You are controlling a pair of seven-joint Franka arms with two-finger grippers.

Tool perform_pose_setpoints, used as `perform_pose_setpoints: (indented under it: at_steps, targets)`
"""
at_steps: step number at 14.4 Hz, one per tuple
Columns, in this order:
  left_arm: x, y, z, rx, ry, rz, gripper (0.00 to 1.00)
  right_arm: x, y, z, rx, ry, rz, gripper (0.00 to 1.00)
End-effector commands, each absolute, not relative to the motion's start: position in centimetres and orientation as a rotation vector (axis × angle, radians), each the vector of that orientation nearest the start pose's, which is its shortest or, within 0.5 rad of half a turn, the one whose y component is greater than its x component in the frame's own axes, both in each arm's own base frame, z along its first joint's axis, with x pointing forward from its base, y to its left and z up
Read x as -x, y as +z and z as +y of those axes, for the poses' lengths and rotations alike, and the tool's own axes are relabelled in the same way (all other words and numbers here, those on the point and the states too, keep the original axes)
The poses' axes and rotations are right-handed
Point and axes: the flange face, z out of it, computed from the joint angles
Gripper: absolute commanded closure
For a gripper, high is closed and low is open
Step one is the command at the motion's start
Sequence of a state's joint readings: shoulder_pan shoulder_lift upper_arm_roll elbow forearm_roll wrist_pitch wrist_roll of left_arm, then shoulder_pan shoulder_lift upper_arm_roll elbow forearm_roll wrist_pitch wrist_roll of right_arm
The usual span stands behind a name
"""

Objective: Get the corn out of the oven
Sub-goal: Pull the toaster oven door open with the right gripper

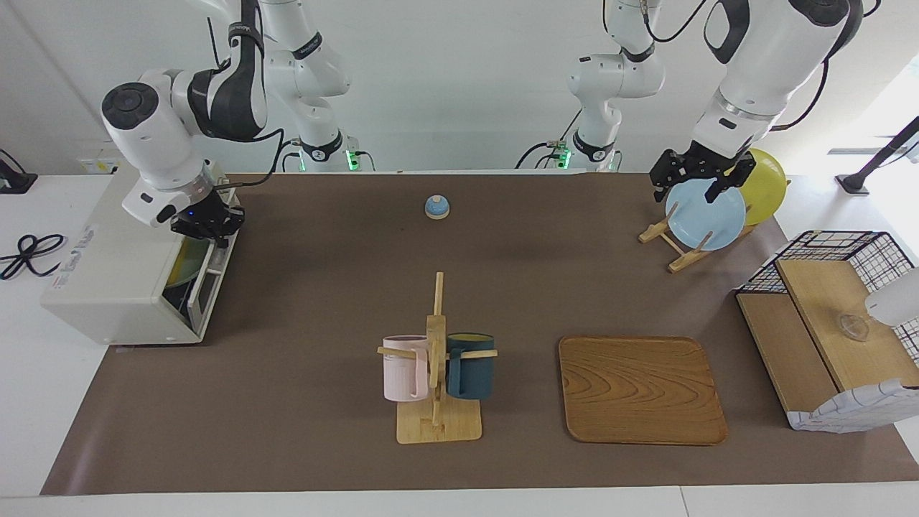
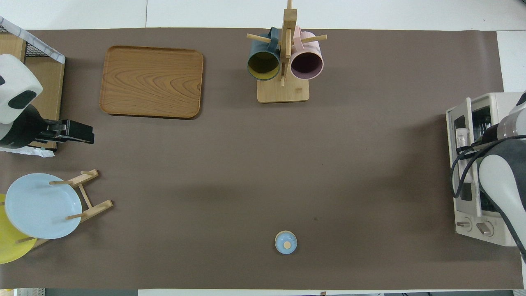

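Observation:
The cream-white oven (image 1: pixel 108 287) stands at the right arm's end of the table; it also shows in the overhead view (image 2: pixel 495 100). Its glass door (image 1: pixel 206 283) stands slightly ajar at the top. A yellow-green shape (image 1: pixel 185 262) shows dimly through the glass; I cannot tell whether it is the corn. My right gripper (image 1: pixel 208 226) is at the door's top edge, by the handle. My left gripper (image 1: pixel 689 188) hangs open and empty high above the mat, beside the plate rack; it also shows in the overhead view (image 2: pixel 84 137).
A blue plate (image 1: pixel 707 219) and a yellow plate (image 1: pixel 768 183) stand in a wooden rack. A mug tree (image 1: pixel 436 359) with two mugs, a wooden tray (image 1: pixel 639 388), a small blue bell (image 1: pixel 436 207) and a black wire basket (image 1: pixel 833 248) are on the brown mat.

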State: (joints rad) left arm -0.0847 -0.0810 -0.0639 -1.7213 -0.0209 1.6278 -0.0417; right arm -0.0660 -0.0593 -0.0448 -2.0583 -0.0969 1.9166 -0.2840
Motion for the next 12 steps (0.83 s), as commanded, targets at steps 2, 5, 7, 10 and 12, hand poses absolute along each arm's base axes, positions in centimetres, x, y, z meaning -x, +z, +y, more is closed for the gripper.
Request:
perform_pose_setpoints:
  at_steps: [2,5,7,10,12]
  targets:
    - [-52.2,60.4,-7.8,3.156,0.027,0.155,0.0,-53.4,40.7,-5.9,3.186,0.136,-0.291,1.0]
    - [-52.1,60.4,-7.9,3.155,0.025,0.159,0.0,-54.2,38.8,-4.4,3.162,0.128,-0.303,1.0]
    - [-52.1,60.4,-7.8,3.156,0.027,0.152,0.0,-54.3,37.5,-3.6,3.165,0.093,-0.304,1.0]
    - [-52.1,60.2,-7.8,3.155,0.032,0.149,0.0,-54.0,36.3,-1.5,3.166,0.047,-0.33,1.0]
    - [-52.1,60.3,-7.8,3.156,0.027,0.142,0.0,-53.9,35.3,-0.9,3.164,0.042,-0.348,1.0]
